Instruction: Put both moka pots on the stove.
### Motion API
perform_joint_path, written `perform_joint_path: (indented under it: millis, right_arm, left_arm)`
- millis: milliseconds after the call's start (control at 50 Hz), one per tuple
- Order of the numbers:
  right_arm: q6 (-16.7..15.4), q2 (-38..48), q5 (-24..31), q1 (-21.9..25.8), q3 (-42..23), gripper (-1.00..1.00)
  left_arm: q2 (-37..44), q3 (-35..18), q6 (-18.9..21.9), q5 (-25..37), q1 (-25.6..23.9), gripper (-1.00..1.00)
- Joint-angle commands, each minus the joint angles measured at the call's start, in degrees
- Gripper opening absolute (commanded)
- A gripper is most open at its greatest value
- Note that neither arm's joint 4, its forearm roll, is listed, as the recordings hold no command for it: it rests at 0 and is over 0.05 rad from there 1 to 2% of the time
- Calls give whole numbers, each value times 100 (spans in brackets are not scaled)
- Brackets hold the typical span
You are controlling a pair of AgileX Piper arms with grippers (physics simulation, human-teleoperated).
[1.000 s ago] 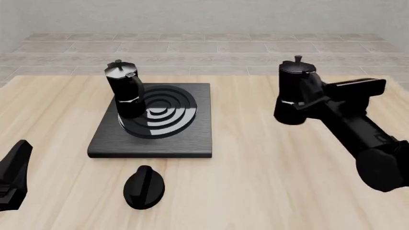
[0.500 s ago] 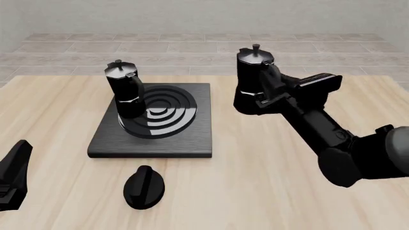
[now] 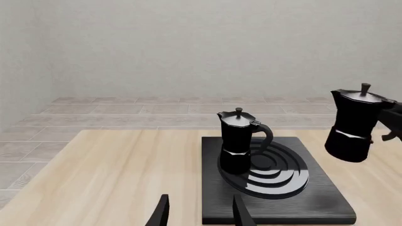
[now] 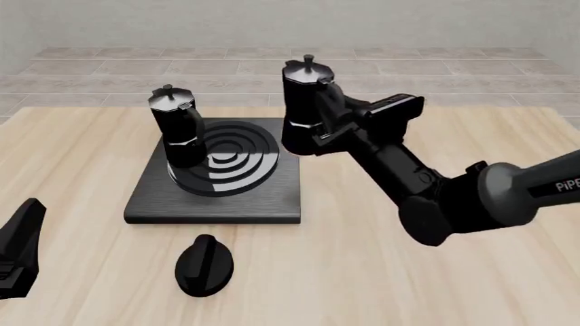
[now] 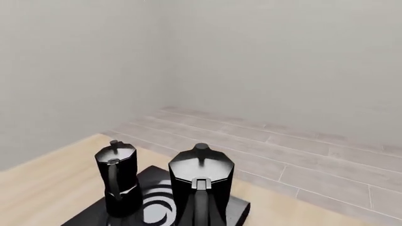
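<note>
Standing already on the flat square black stove [image 4: 272, 197], on its left burner rings, is one glossy black faceted moka pot [image 4: 176, 129]. The right gripper [image 4: 337, 122] grasps the second pot [image 4: 306, 112], lifted over the stove's right edge, not yet set down. The left gripper [image 3: 197, 212] hangs released near the table's front-left corner.

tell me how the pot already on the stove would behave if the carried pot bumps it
The standing pot looks tall over a narrow base, so a knock near its lid would probably tip it rather than slide it. It seems rigid, with glossy facets that may be slippery. It sits near the left of the stove, so a push from the carried pot could shove it off.
</note>
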Motion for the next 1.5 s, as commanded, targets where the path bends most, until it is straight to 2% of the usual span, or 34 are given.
perform_joint_path:
  millis: [20,340,640,940,1220,1280,1500]
  right_arm:
    - [150,245,116,271,-638,-100]
    - [312,833,276,288,-1184,-100]
    - [319,993,435,459,-1530,-100]
    - [477,1102,551,651,-1852,-100]
    - [459,1431,692,679,-2160,-100]
    - [346,1538,808,690,-2277,-100]
    - [397,1793,987,659,-2538,-100]
  left_arm:
    - [0,0,0,0,0,100]
    - [0,0,0,0,0,100]
    - [0,0,0,0,0,100]
    - [0,0,0,0,0,100]
    - [0,0,0,0,0,100]
    - [0,0,0,0,0,100]
    - [0,0,0,0,0,100]
